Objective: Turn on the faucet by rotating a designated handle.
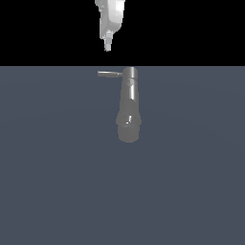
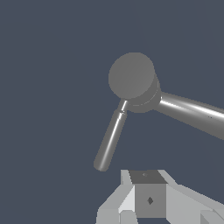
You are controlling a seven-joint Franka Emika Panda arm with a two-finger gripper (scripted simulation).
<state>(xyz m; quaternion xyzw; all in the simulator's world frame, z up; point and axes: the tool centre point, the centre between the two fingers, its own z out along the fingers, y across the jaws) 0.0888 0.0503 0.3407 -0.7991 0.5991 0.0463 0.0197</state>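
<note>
White gripper [image 1: 108, 46] hung at top centre, pointing down, well clear above the handle [image 1: 109, 73]; finger spread impossible to tell. Grey faucet [image 1: 128, 107] at centre frame, handle jutting leftward.

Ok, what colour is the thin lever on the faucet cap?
Glossy grey metal lever, clearest in the wrist view.

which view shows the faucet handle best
The wrist view: the handle takes up a small part of the frame, but with its whole length clear against the floor. The exterior view shows the handle only as a small thin bar beside the cap.
</note>
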